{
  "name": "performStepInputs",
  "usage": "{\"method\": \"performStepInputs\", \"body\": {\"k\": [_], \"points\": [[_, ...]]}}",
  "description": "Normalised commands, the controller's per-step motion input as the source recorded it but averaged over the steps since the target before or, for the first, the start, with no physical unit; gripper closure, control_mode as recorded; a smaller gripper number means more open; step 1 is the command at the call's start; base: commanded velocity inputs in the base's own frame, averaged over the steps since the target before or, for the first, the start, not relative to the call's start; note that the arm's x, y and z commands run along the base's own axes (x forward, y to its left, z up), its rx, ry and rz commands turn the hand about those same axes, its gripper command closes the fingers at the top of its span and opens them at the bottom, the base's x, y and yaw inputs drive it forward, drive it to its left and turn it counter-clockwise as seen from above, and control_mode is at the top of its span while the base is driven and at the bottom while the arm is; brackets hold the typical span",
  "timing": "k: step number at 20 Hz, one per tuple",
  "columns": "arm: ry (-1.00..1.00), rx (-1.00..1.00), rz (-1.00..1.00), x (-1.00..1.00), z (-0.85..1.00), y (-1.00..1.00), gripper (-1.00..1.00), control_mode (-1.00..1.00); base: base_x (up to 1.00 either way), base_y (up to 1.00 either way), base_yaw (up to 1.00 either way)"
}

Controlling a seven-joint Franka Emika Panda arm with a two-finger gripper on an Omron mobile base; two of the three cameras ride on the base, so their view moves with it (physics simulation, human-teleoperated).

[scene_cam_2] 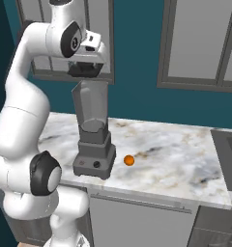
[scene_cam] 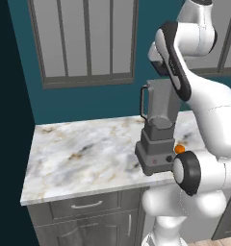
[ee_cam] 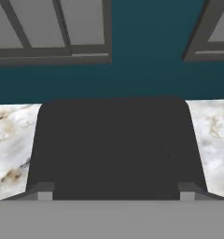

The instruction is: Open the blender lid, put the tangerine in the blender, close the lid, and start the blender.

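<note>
My gripper (ee_cam: 116,189) was right over the top of the blender (scene_cam_2: 94,135), pointing down. In the hand view my two fingertips (ee_cam: 44,191) stood at the two opposite edges of the blender lid (ee_cam: 116,144), one at each side of the black square cap, and they seemed to be against its sides. I believe I was holding the lid, with the jaws wide because the lid is wide, but whether the contact was firm I could not tell for sure. The lid looked flat and dark with rounded corners, and it was just above the pitcher, lifted a little.

From the right base view my hand (scene_cam_2: 86,67) sat just above the translucent grey pitcher, and the lid itself showed under it there. The pitcher stood upright on its dark grey boxy base, and a small knob (scene_cam_2: 95,164) showed on the front of the base. In the left base view my forearm covered the top right part of the pitcher, and the side handle (scene_cam: 144,102) was at its left.

The tangerine (scene_cam_2: 129,160) lay on the marble counter (scene_cam_2: 181,149), just beside the blender base on its right side, not touching it. The blender stood near the front edge of the counter. Behind the counter there was a teal wall (scene_cam_2: 137,96) with grey framed windows (scene_cam: 83,41). Under the counter I could see grey drawers (scene_cam: 86,205).
</note>
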Motion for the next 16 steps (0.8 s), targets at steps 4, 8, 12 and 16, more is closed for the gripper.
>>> {"method": "performStepInputs", "body": {"k": [4,8,12,16], "points": [[-0.03,0.00,0.00,-0.78,0.21,0.81,1.00,-1.00,0.00,0.00,0.00],[0.00,0.00,-0.02,-0.89,-0.19,1.00,1.00,-1.00,0.00,0.00,0.00],[0.04,0.00,-0.03,-0.80,-0.80,1.00,1.00,-1.00,0.00,0.00,0.00],[0.13,0.00,-0.05,-0.44,-1.00,1.00,1.00,-1.00,0.00,0.00,0.00]]}}
